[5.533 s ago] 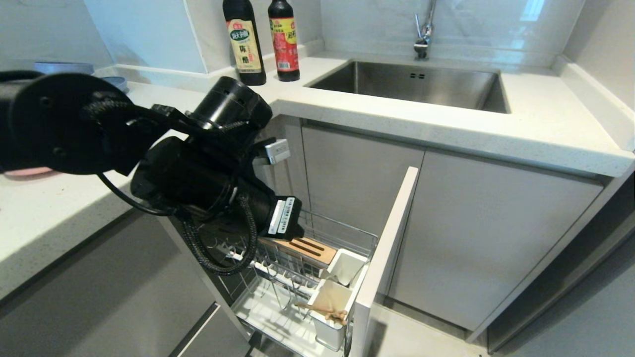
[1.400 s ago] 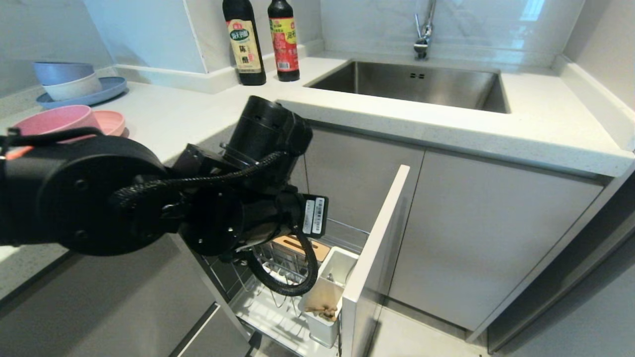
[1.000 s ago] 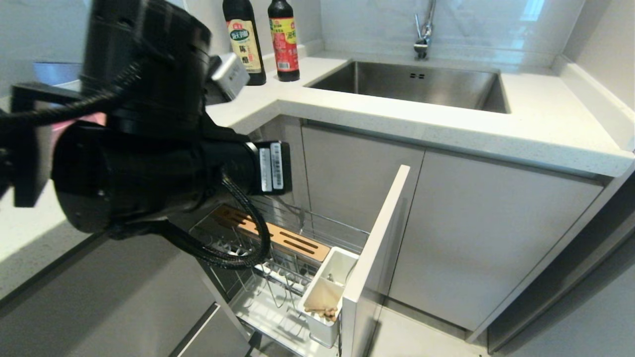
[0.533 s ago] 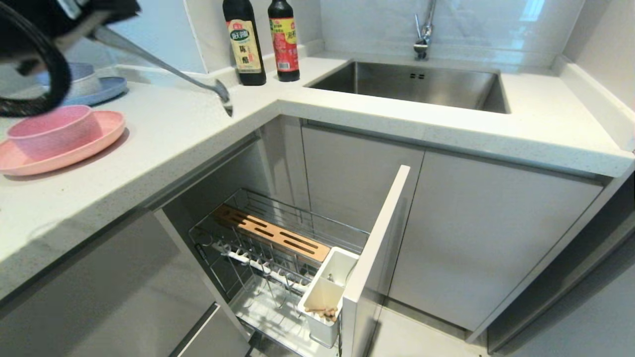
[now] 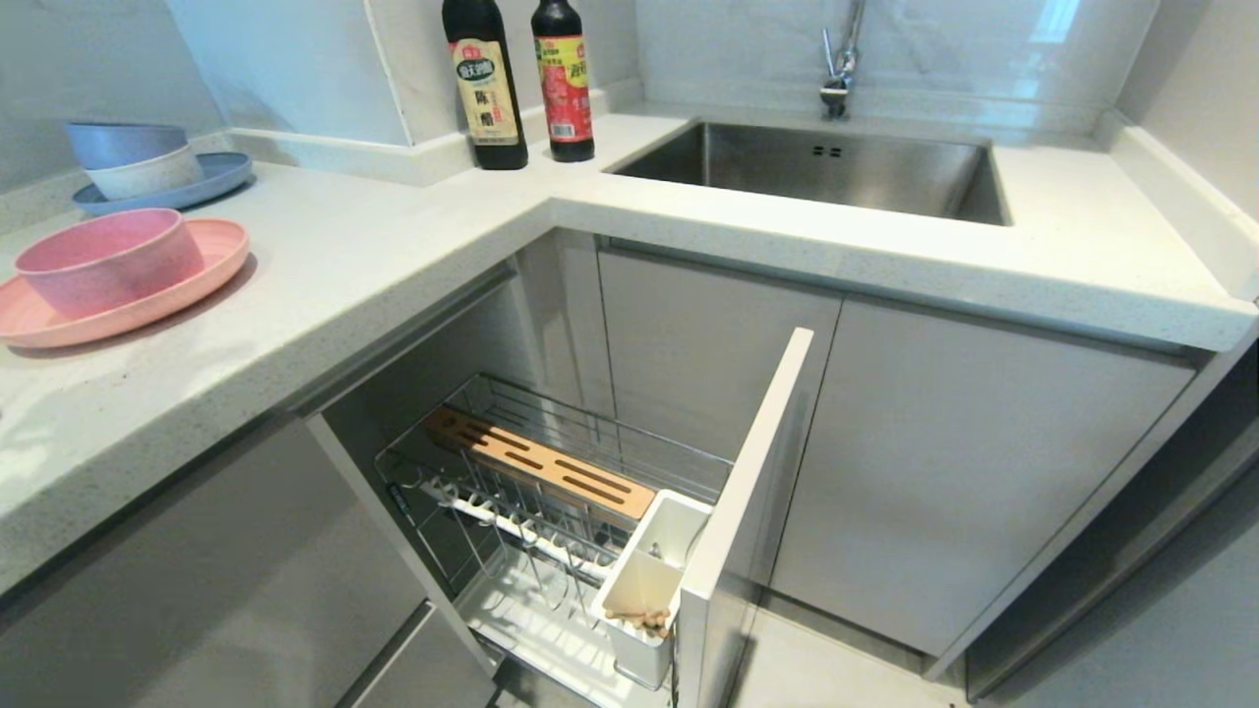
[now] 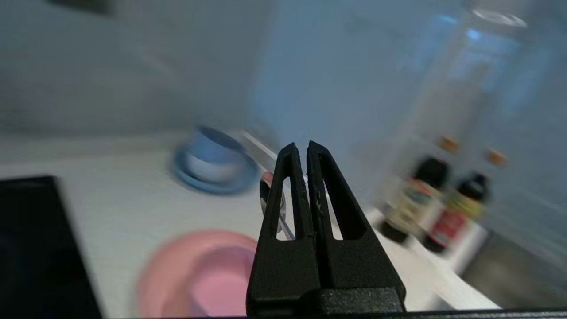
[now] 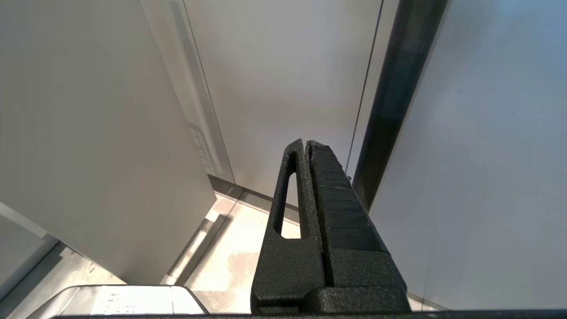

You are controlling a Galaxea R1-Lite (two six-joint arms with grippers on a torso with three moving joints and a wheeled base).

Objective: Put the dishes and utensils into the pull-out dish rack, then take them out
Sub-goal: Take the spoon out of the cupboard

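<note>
Head view: neither arm in frame. Pull-out dish rack stands drawn out at lower centre, its light-grey front panel edge-on to the right of the wire basket. Bamboo slotted strip runs along the far side of the basket; white utensil cup sits against the panel, with the wooden chopsticks showing as pale ends at its near side.

Desk wraps the corner. Pink bowl sits on the pink plate at the left edge of the frame. Behind them, upper left, a blue plate carries stacked blue and white bowls. Two dark sauce bottles stand at top centre against the wall; sink and tap at upper right.

Left wrist view: left gripper is clenched, fingers nearly together, over the desk. The metal spoon shows behind the left-hand finger, its handle running into the gripper; it appears grasped, though the blur leaves the contact unclear. The pink dishes lie at the lower left of this frame, the blue set at middle left, the bottles at right.

Right wrist view: right gripper is pressed closed with nothing in it, low beside the cabinet fronts above the floor.
</note>
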